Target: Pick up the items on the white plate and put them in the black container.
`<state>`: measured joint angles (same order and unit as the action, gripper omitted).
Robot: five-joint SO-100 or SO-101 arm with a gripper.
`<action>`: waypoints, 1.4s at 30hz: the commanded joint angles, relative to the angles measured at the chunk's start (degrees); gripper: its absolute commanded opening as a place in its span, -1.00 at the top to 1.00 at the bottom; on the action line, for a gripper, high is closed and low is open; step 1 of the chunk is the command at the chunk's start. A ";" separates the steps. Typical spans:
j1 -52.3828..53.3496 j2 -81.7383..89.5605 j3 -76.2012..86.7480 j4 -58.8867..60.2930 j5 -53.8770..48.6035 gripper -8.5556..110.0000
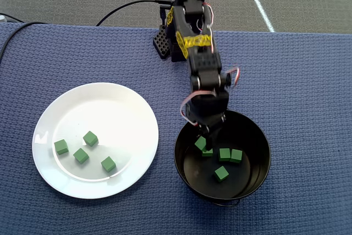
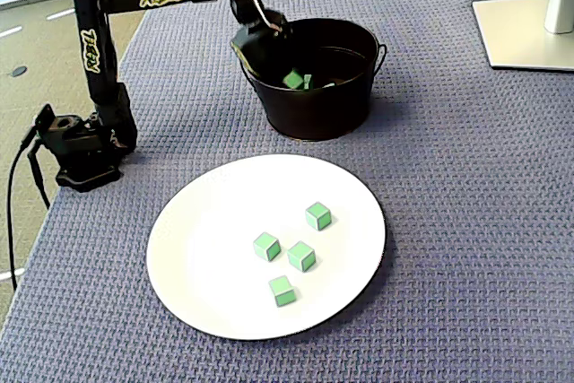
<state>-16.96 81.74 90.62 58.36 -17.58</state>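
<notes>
Several small green cubes lie on the left half of the white plate; they also show in the fixed view on the plate. The black container stands right of the plate and holds several more cubes. My gripper reaches down inside the container's near-arm rim. One green cube sits right at its tip. The fingers are dark against the pot, so whether they grip that cube is unclear. In the fixed view the gripper dips into the container, with a cube just below it.
The arm's base stands at the mat's edge with a black cable running off. A monitor stand's white foot sits at the far right of the fixed view. A blue-grey woven mat covers the table.
</notes>
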 commanded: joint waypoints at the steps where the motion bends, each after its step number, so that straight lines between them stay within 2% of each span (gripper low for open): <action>1: -1.05 1.14 -0.44 0.44 0.79 0.63; 4: -0.35 6.06 -11.95 11.07 2.64 0.30; 6: 1.23 9.49 -24.43 19.51 2.29 0.19; 9: 8.44 10.72 -50.63 33.66 3.34 0.27; 12: 23.82 10.90 -66.62 39.99 4.75 0.36; 15: 40.96 10.11 -61.96 39.11 9.49 0.37; 18: 52.12 8.96 -42.01 29.27 15.29 0.38; 22: 56.25 5.62 -19.95 20.04 24.79 0.30; 27: 55.99 0.18 -5.71 6.42 30.85 0.31; 30: 54.14 -7.03 -4.83 -0.09 30.94 0.33; 42: 53.00 -20.83 -18.37 1.41 28.04 0.33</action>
<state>37.44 60.64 76.46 60.03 11.69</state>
